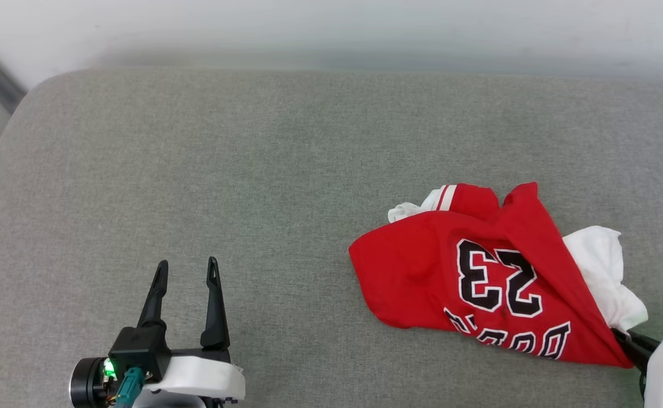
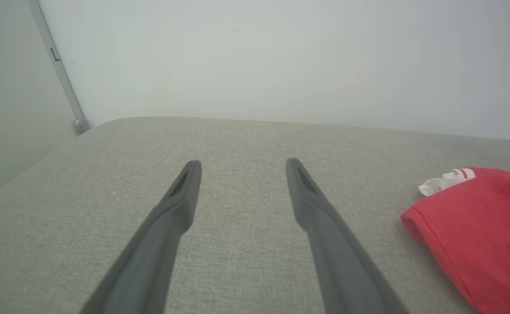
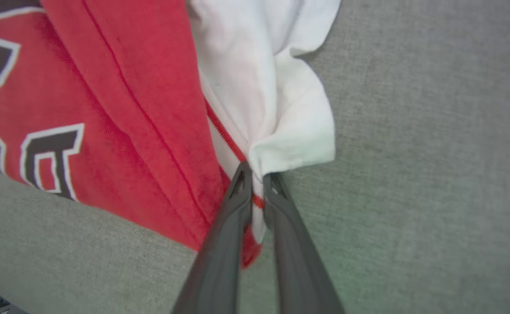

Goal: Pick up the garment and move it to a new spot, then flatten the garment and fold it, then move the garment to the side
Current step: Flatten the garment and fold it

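The garment (image 1: 479, 272), a red jersey with black "23" lettering and white lining showing, lies crumpled on the grey cushion at the right of the head view. My right gripper (image 3: 256, 174) is shut on the garment (image 3: 141, 96) at its near right corner, pinching red hem and white lining between the fingers. In the head view that gripper (image 1: 629, 340) sits at the lower right edge. My left gripper (image 1: 187, 269) stands open at the lower left, holding nothing, well apart from the cloth. Its wrist view shows the open left gripper (image 2: 243, 168) and the garment's red edge (image 2: 481, 226) at right.
The grey fabric cushion (image 1: 252, 170) spans the scene, with a pale wall (image 1: 331, 28) behind its far edge. A grey metal bar (image 2: 59, 69) runs down the wall at the cushion's far left corner.
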